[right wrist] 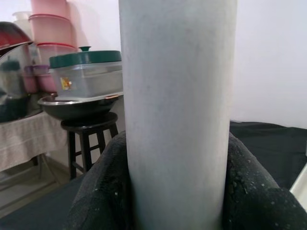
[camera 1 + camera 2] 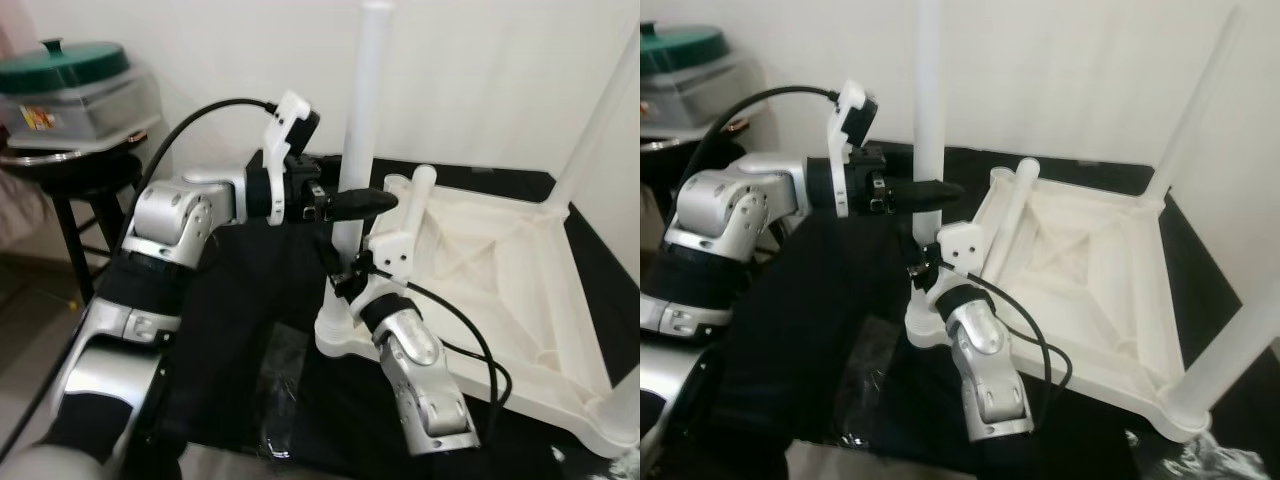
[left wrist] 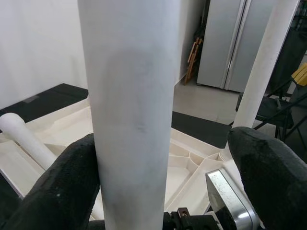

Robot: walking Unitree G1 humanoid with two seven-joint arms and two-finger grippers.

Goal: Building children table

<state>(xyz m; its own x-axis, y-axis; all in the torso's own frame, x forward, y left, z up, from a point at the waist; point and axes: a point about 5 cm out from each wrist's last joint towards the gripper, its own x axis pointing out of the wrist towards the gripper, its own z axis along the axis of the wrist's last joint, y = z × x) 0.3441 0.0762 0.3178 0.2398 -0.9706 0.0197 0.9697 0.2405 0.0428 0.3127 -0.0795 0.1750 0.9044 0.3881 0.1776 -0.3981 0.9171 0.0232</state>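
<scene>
A white children's table [image 2: 480,260] lies upside down on a black cloth [image 2: 250,300]. A white leg [image 2: 365,100] stands upright in its near left corner socket. My left gripper [image 2: 357,203] straddles this leg partway up. In the left wrist view one finger [image 3: 62,191] touches the leg [image 3: 129,96] and the other finger [image 3: 273,177] stands clear, so the gripper is open. My right gripper [image 2: 345,275] is shut on the same leg [image 1: 177,96] just above the socket. A loose leg [image 2: 415,205] lies on the table's underside.
Two more legs stand upright, at the far right corner [image 2: 600,120] and the near right corner [image 2: 1230,350]. At the left a stool carries a metal bowl and a green-lidded container [image 2: 70,90]. A white wall is close behind.
</scene>
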